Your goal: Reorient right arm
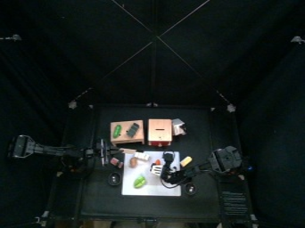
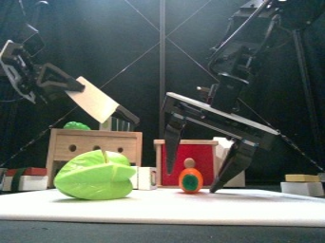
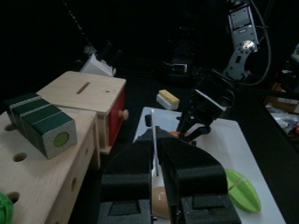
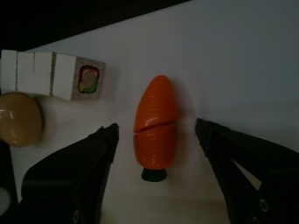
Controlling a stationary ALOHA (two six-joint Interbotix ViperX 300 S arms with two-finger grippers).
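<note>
Far left: left arm (image 1: 48, 150) in from the counter's (image 1: 95, 200) left side, raised clear of the things. Left gripper (image 3: 156, 140) up high, pointing toward the middle; closed on a thin, flat thing

Left of centre, front: green toy (image 2: 95, 176), rounded and leafy, lying on the white mat (image 2: 260, 204). Just behind it: wooden box (image 2: 99, 144) with round holes in its front and a green block (image 3: 41, 122) resting on top

Centre, back: red box (image 2: 193, 152) beside the wooden box, to its right. Small white block (image 4: 52, 74) and tan egg (image 4: 17, 118) on the mat near the carrot, apart from it

Centre, front: carrot (image 4: 156, 118), orange with a dark green end, lying flat on the mat in front of the red box

Over the carrot: right gripper (image 2: 195, 157) spread wide, one jaw on either side of the carrot, neither touching it; nothing pinched. Tilted in the front view, left jaw tip higher than the right one, which reaches almost to the mat

Right: right arm (image 2: 248, 43) in from the counter's right side, slanting down from upper right toward the mat's middle, wrist bent so the gripper hangs over the carrot

Far right, low: yellow block (image 2: 302, 177)
</note>
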